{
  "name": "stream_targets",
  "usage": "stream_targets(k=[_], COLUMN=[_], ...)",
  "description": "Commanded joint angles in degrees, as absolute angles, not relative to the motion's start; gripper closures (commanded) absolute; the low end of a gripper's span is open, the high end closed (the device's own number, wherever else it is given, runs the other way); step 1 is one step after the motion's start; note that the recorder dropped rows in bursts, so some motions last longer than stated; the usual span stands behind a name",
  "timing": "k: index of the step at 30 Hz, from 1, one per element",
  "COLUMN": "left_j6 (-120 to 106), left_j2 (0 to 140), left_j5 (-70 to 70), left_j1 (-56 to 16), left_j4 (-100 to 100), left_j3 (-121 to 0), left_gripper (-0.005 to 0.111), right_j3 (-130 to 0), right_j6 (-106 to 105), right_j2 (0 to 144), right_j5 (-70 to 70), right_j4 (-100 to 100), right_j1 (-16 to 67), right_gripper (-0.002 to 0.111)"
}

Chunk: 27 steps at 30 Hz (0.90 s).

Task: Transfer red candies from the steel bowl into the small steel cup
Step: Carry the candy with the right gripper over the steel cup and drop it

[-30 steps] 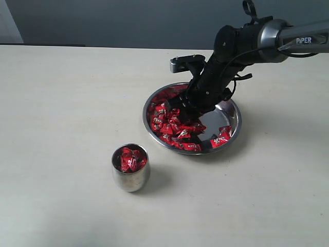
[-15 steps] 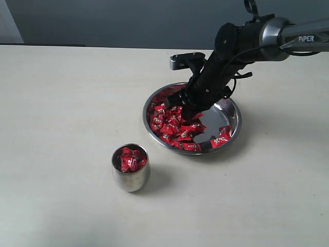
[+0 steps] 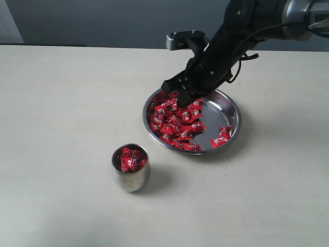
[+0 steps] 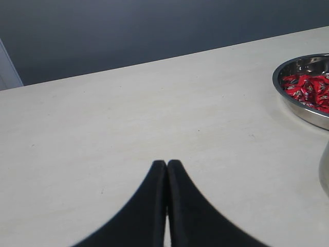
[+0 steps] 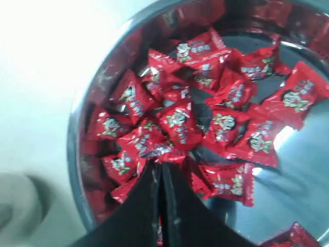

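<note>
The steel bowl (image 3: pixel 222 109) sits right of centre on the table, with a heap of red candies (image 3: pixel 175 123) in its left half. The small steel cup (image 3: pixel 131 177) stands in front of it to the left, with red candies (image 3: pixel 131 158) inside. My right gripper (image 3: pixel 178 94) hangs just above the bowl's far-left part. In the right wrist view the gripper (image 5: pixel 162 165) is shut, pinching the crimped end of one red candy (image 5: pixel 177 123) above the heap. My left gripper (image 4: pixel 167 162) is shut on nothing over bare table, and it does not show in the exterior view.
The pale tabletop (image 3: pixel 67 103) stretches left of the bowl and cup, with a dark wall behind it. In the left wrist view the bowl (image 4: pixel 303 110) lies far to one side, and a sliver of the cup (image 4: pixel 325 175) shows at the frame edge.
My right gripper was down in the candy heap with its jaws apart. It has shut and risen above the bowl, moving slightly left and back.
</note>
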<state>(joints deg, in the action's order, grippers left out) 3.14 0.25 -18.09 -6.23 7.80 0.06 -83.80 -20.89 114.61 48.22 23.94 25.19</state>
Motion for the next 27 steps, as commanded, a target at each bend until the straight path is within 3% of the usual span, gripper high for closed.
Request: stream_targets(k=[1, 8, 27], left_j6=[3.46, 3.46, 3.46], left_j2=[0.00, 0.00, 0.00], left_j5=[-17.69, -17.69, -17.69], left_j1=[-6.66, -6.66, -6.66], left_j4=[7.76, 7.76, 7.76], left_j3=[0.00, 0.00, 0.00], left_gripper=[0.106, 0.106, 0.106], right_j3=[-83.67, -83.67, -83.67], right_j6=[-25.06, -25.42, -26.31], right_j2=[112.14, 111.91, 111.91], right_j5=[50.14, 50.45, 58.50], right_j4=[26.48, 26.25, 27.13], right_j1=[30.07, 38.97, 42.44], right_gripper=[0.109, 0.109, 0.109])
